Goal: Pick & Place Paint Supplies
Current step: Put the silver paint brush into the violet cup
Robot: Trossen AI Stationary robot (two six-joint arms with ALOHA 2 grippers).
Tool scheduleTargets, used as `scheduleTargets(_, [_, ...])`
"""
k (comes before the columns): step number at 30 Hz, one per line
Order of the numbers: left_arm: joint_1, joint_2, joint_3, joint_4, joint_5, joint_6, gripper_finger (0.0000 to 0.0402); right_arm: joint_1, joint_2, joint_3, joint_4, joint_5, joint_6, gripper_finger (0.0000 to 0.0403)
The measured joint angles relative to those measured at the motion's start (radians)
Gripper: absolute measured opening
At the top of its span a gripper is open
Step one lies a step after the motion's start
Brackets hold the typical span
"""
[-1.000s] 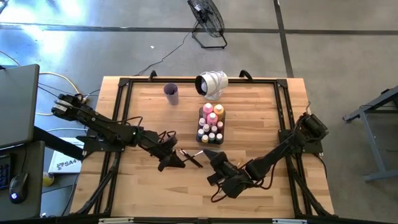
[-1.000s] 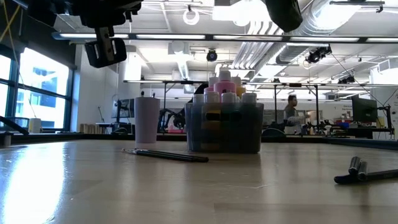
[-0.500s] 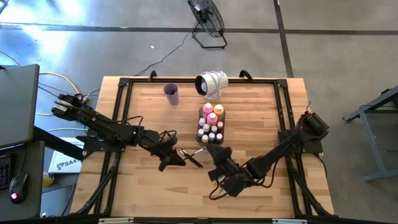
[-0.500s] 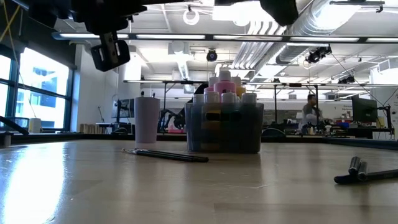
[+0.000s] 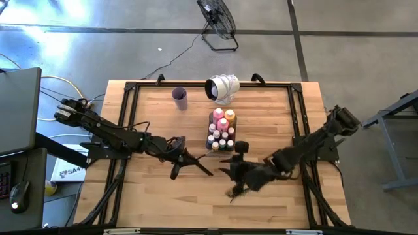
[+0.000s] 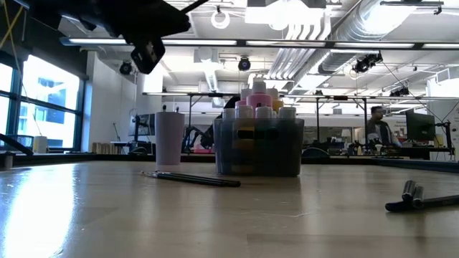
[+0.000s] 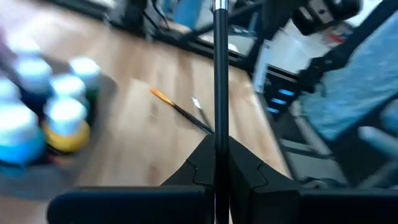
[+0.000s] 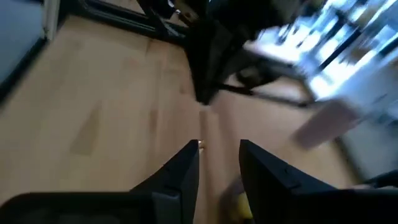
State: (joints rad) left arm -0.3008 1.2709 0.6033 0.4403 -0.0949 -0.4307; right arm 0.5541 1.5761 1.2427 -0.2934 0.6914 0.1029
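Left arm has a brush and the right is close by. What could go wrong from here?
1. The left gripper is shut on one paintbrush that sticks far out past its fingers. The open right gripper is near, so the brush might strike that arm.
2. Both arms work close to the tray of paint bottles; a swing could knock it.
3. Loose paintbrushes lie on the table and could get swept aside.

I see 2 arms, matte black, jointed segments w/ black cables alongside. Fingers (image 8: 180, 180) black, flat, angular. No markings visible.
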Motion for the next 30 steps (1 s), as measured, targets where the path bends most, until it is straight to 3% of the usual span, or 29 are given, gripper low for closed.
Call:
scheduleTargets(6, [0.000,0.001,0.000,0.046,-0.070,0.174,0.0008,-0.092,0.001,0.000,0.062,-0.153,0.108,0.0108])
scheduleTargets(18, [0.000,0.002,0.000,0.060,-0.126,0.319,0.0008,-0.181,0.001,0.000,0.242,-0.312,0.115,0.0122])
scheduleTargets(30, [0.000,0.002,0.000,0.136,-0.151,0.402,0.0007,-0.219,0.001,0.000,0.276,-0.322,0.115,0.0088])
